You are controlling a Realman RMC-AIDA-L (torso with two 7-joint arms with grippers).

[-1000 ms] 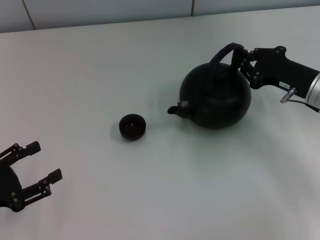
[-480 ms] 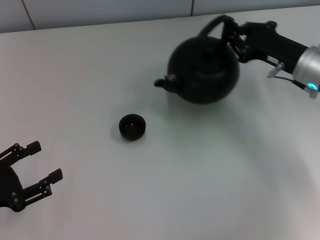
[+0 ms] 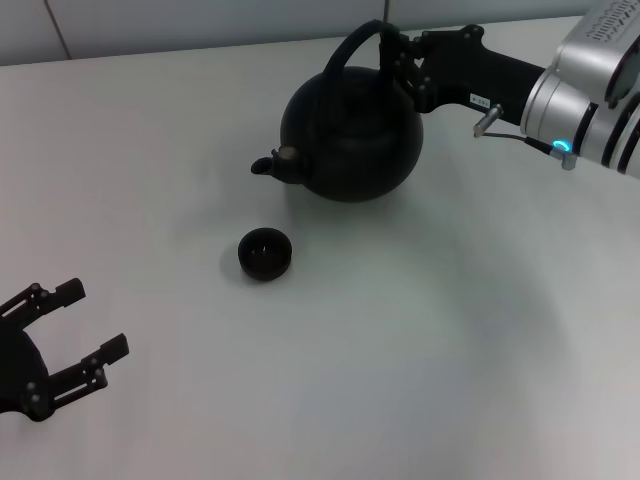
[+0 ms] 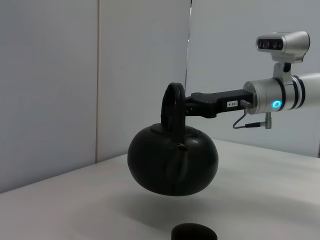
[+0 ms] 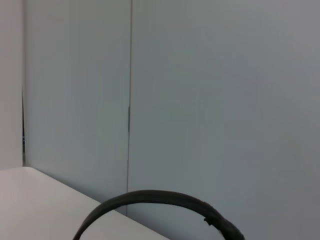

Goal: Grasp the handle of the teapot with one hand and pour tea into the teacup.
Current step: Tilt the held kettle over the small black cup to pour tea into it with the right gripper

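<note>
One tool (image 3: pixel 392 52) clamping lifted teapot's (image 3: pixel 350 140) handle (image 3: pixel 352 48)

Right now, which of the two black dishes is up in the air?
The teapot, the big round one: the right gripper holds its handle. The small teacup sits on the table.

Honestly nothing readable here. The only thing resembling a label was a small white sticker (image 3: pixel 482 99) on the black body of the right gripper (image 3: pixel 398 50), just behind its fingers, and whatever was printed on it was too tiny to make out. The same sticker (image 4: pixel 232 104) showed from the left wrist view, equally illegible.
</note>
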